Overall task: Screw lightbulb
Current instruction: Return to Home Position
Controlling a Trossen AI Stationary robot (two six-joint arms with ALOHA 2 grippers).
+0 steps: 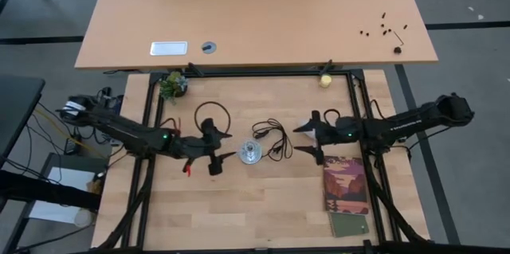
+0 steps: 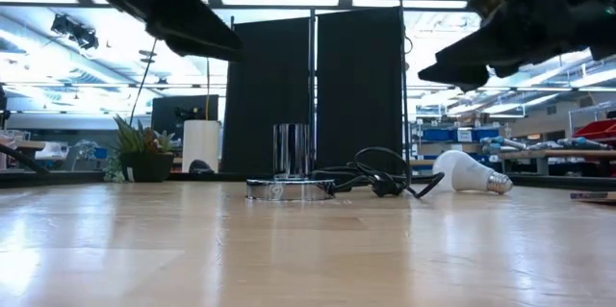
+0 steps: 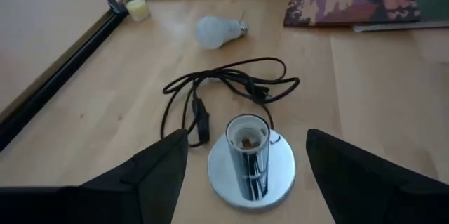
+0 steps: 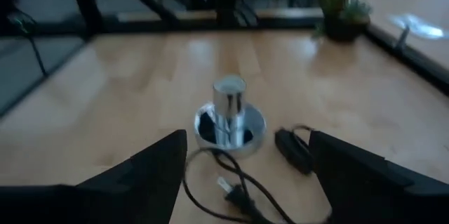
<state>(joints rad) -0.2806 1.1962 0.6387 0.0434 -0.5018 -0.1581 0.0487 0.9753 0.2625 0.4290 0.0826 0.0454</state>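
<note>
The white pear-shaped lightbulb [image 3: 217,31] lies on its side on the wooden table, its screw base toward the booklet; it also shows in the low view [image 2: 467,172]. In the high view my right gripper partly hides it. The silver socket disc [image 1: 252,154] stands upright at the table's middle, its black cord [image 1: 275,138] looped beside it. My left gripper [image 1: 213,150] hovers open just left of the socket, which shows between its fingers in the left wrist view [image 3: 247,161]. My right gripper [image 1: 312,136] hovers open right of the cord, above the bulb, facing the socket [image 4: 230,115].
A booklet [image 1: 346,184] and a small green card [image 1: 349,224] lie at the near right. A small potted plant [image 1: 172,85] and a yellowish candle in a glass sit at the far edge by the black frame. A second table [image 1: 255,15] stands beyond.
</note>
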